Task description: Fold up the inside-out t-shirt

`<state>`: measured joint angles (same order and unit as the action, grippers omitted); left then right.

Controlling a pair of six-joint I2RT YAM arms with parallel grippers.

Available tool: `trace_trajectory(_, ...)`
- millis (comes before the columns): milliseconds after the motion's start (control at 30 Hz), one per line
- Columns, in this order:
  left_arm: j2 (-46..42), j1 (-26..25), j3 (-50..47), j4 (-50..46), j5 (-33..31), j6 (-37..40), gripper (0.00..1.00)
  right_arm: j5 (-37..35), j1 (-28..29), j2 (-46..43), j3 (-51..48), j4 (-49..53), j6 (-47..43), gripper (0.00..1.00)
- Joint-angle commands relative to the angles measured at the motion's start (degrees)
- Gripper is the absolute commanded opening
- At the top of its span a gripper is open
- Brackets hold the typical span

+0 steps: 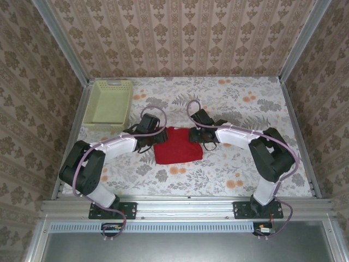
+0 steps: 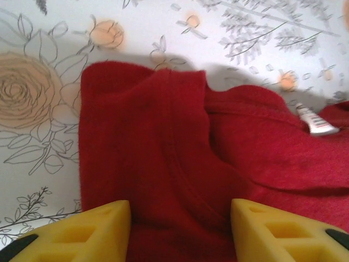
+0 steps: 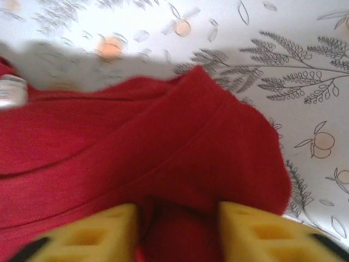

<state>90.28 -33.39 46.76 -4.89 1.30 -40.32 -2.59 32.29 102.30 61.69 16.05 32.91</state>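
The folded red t-shirt (image 1: 178, 146) lies on the desk (image 1: 240, 172). The left pincer (image 2: 180, 228) and right pincer (image 3: 179, 229) stand parted over its opposite edges, unclamped.

A fixed camera, high above and behind both arms, looks steeply down over the whole floral table (image 1: 234, 174), arm bases along its bottom edge. The left wrist camera sits very close over the red t-shirt (image 1: 177, 146), facing forward between the tips of the left gripper (image 2: 180, 207). The right wrist camera looks likewise past the right gripper (image 3: 177, 207). All views share the shirt; both wrist views catch its small white tag (image 2: 316, 120).
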Motion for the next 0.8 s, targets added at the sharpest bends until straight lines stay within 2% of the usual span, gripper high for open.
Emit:
trace_trajectory(0, 1.32, 1.51, -2.51, 4.82, 3.35, -0.67, 0.51, 0.29, -4.09, 1.67, -1.24, -1.24, -0.8, 0.28)
trace_trajectory(67, 0.94, 1.92, -3.27, 5.14, 4.17, -0.41, 0.51, 0.95, -5.26, 0.94, -1.42, -1.87, -1.65, 0.28)
trace_trajectory(167, -2.11, 1.58, -3.08, 2.86, 3.74, 0.88, 0.55, -1.03, -4.93, -3.29, -0.79, 0.4, -4.27, 0.4)
trace_trajectory(300, -8.86, -0.88, -2.29, -3.61, -0.82, 2.82, 0.63, -5.87, -1.96, -9.53, 0.07, 5.14, -7.94, 0.5)
trace_trajectory(433, -15.04, -4.3, -4.45, -5.94, -3.84, 1.78, 0.66, -6.39, 4.16, -13.24, -1.2, 6.59, -8.28, 0.5)
trace_trajectory(567, -17.2, -5.29, -9.75, -0.92, -1.42, -1.91, 0.66, -3.44, 9.02, -12.23, -4.19, 3.68, -4.37, 0.45)
trace_trajectory(767, -11.57, -5.07, -13.13, 4.25, 1.87, -2.85, 0.64, -5.22, 7.97, -7.37, -8.45, 0.66, -1.43, 0.46)
